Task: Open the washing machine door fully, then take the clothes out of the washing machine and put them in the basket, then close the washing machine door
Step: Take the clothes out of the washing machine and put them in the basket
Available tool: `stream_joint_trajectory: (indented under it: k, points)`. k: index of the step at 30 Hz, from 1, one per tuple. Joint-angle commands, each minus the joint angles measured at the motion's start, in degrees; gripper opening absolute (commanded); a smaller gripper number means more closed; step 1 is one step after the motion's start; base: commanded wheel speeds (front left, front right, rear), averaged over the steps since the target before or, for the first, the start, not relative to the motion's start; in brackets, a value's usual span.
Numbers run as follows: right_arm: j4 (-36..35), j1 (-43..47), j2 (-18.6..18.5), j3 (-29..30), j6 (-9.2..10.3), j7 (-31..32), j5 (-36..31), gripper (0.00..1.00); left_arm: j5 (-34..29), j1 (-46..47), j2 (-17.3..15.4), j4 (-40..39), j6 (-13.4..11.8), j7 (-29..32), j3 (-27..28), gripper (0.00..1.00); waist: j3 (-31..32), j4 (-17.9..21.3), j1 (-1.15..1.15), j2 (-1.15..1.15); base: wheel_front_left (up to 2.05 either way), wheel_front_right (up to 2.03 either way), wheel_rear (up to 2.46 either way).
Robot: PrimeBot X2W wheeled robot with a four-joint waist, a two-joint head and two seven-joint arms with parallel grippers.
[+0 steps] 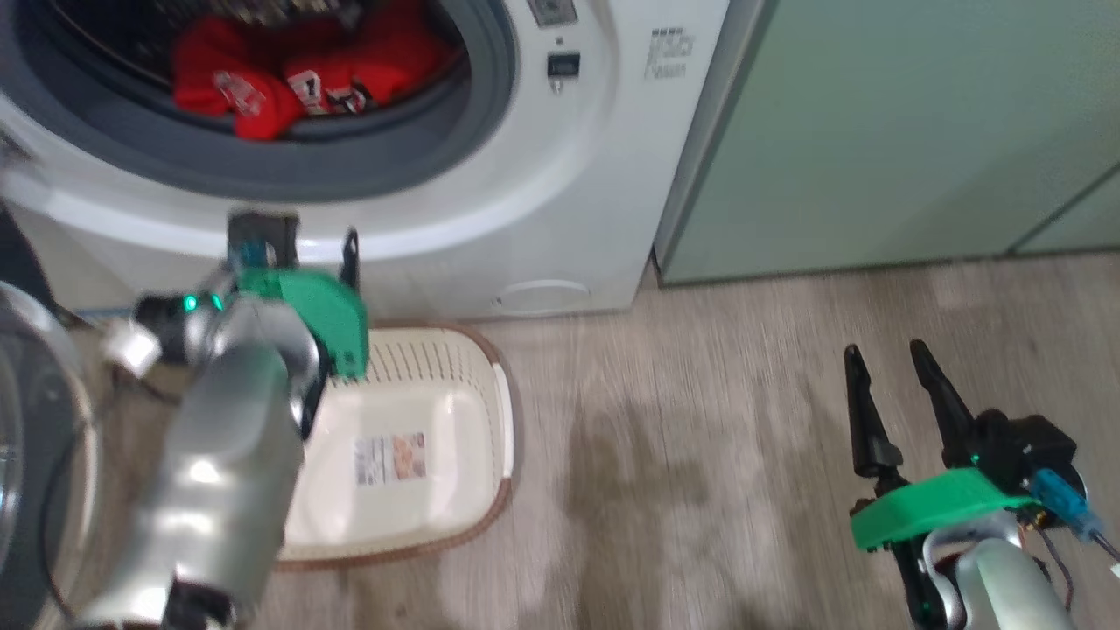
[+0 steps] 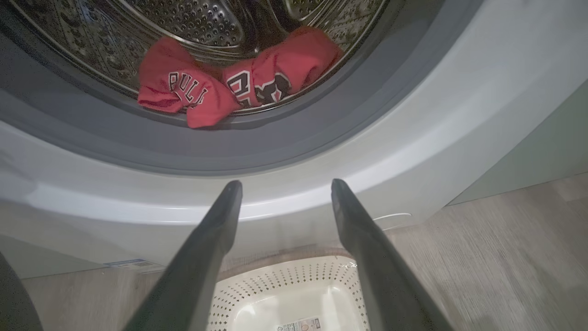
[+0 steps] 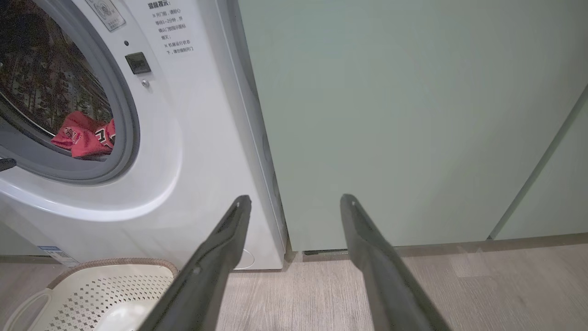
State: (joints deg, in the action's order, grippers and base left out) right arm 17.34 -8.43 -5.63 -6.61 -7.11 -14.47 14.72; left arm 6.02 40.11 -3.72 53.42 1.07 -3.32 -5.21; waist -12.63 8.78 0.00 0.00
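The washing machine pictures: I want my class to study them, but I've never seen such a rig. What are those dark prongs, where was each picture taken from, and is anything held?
This is a wheeled robot with two arms, each ending in a gripper of two long dark fingers: your prongs. The head view looks down from a camera on its head: a white washing machine, a cream basket on the wooden floor before it, green cabinets beside it. The other two come from wrist cameras looking along the fingers. The left gripper hangs above the basket, pointing at the red clothes in the drum. The right gripper is off to the side, facing the cabinets. Both are open and hold nothing; no clothes show in the basket.
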Motion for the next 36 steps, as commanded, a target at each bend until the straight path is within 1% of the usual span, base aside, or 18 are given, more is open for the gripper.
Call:
stream_joint_trajectory:
  k: [1, 5, 10, 16, 20, 22, 28, 34, 36]
  points:
    - [-1.8, -1.4, 0.0, -1.3, -0.37, -0.5, 0.4, 1.00, 0.0, 3.3, -2.0, -0.7, 0.2, 0.9, 1.4, 1.00, -3.1, 1.5, 0.00, 0.00, 0.00, 0.00, 0.00]
    - [-2.0, -3.2, 0.7, -1.7, -0.37, -0.5, 0.7, 1.00, 1.0, 11.7, -2.5, 2.5, 0.5, 6.5, 1.7, 1.00, -7.0, 2.7, 0.00, 0.00, 0.00, 0.00, 0.00]
    - [-2.2, -5.9, 1.3, -2.8, -0.37, -0.5, 1.0, 1.00, 1.8, 22.2, -3.6, 5.4, -0.5, 11.8, 2.4, 1.00, -12.2, 4.5, 0.00, 0.00, 0.00, 0.00, 0.00]
    - [-2.7, -8.8, 1.6, -3.3, -0.37, -0.5, 1.2, 1.00, 2.1, 32.4, -5.5, 8.3, -2.0, 15.1, 2.7, 1.00, -17.6, 7.0, 0.00, 0.00, 0.00, 0.00, 0.00]
    - [-2.7, -9.8, 1.7, -3.3, -0.37, -0.5, 0.9, 1.00, 1.5, 37.7, -6.7, 9.9, -1.9, 16.3, 1.8, 1.00, -20.5, 8.4, 0.00, 0.00, 0.00, 0.00, 0.00]
    - [-2.7, -10.2, 1.8, -3.3, -0.37, -0.5, 0.9, 1.00, 1.5, 40.1, -6.9, 10.8, -1.8, 16.8, 1.6, 1.00, -21.8, 9.0, 0.00, 0.00, 0.00, 0.00, 0.00]
    - [-3.3, -11.2, 2.1, -3.7, -0.37, -0.5, 1.3, 1.00, 0.7, 45.8, -8.3, 13.5, -3.2, 19.1, 0.6, 1.00, -25.5, 10.7, 0.00, 0.00, 0.00, 0.00, 0.00]
    - [-3.5, -12.1, 2.4, -3.9, -0.37, -0.5, 1.6, 1.00, 0.6, 47.8, -10.1, 16.6, -3.9, 22.1, 0.2, 1.00, -27.8, 11.8, 0.00, 0.00, 0.00, 0.00, 0.00]
    - [-3.6, -12.3, 2.5, -3.9, -0.37, -0.5, 1.7, 1.00, 0.6, 47.8, -10.6, 17.4, -4.6, 22.8, 0.0, 1.00, -28.3, 12.0, 0.00, 0.00, 0.00, 0.00, 0.00]
